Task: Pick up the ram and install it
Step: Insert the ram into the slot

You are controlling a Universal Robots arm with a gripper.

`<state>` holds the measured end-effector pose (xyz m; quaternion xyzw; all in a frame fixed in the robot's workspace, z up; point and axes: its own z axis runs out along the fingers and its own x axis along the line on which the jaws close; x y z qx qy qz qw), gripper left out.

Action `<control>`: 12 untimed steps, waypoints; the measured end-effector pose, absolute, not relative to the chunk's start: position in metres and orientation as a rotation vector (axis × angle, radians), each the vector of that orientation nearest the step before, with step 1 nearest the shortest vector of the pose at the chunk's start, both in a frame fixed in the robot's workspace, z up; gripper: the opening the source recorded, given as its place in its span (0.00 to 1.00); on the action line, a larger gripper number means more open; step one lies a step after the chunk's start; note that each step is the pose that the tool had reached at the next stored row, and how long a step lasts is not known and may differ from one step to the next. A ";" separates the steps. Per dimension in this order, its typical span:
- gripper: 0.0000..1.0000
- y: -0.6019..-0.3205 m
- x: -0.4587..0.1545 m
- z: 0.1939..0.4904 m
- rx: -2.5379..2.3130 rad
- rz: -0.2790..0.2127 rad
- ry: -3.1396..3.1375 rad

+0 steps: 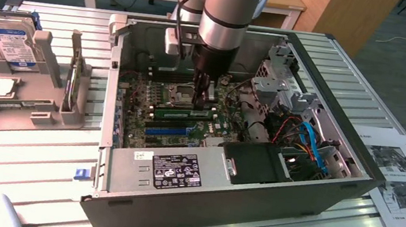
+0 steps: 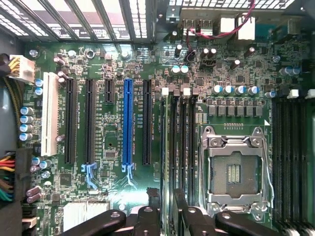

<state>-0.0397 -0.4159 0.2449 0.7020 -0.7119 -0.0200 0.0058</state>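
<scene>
The ram [image 1: 176, 112] stood in a slot beside the socket [image 1: 182, 92], seemingly seated, so little looked left to do. The gripper [image 1: 206, 99] hung just above it, jaws wide, holding nothing.

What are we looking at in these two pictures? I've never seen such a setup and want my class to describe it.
The machine is a robot arm with a gripper at its tip, reaching into an open computer case that lies on a slatted metal table. One picture comes from a camera standing off to the side; the other from a camera on the arm's wrist, looking down at the circuit board inside. There the gripper's dark fingers stand open over the long black memory slots, between the blue slot and the square processor socket, with nothing held. A green memory stick sits on the board right by the gripper. On the exterior view's left a grey rack holds a hard drive; printed sheets lie on its right.
</scene>
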 end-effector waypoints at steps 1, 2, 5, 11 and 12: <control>0.25 -0.416 -0.040 0.247 2.197 -0.063 -2.228; 0.25 -0.416 -0.040 0.248 2.197 -0.062 -2.228; 0.25 -0.416 -0.039 0.254 2.197 -0.062 -2.229; 0.25 -0.415 -0.039 0.267 2.198 -0.062 -2.229; 0.25 -0.415 -0.039 0.269 2.198 -0.062 -2.229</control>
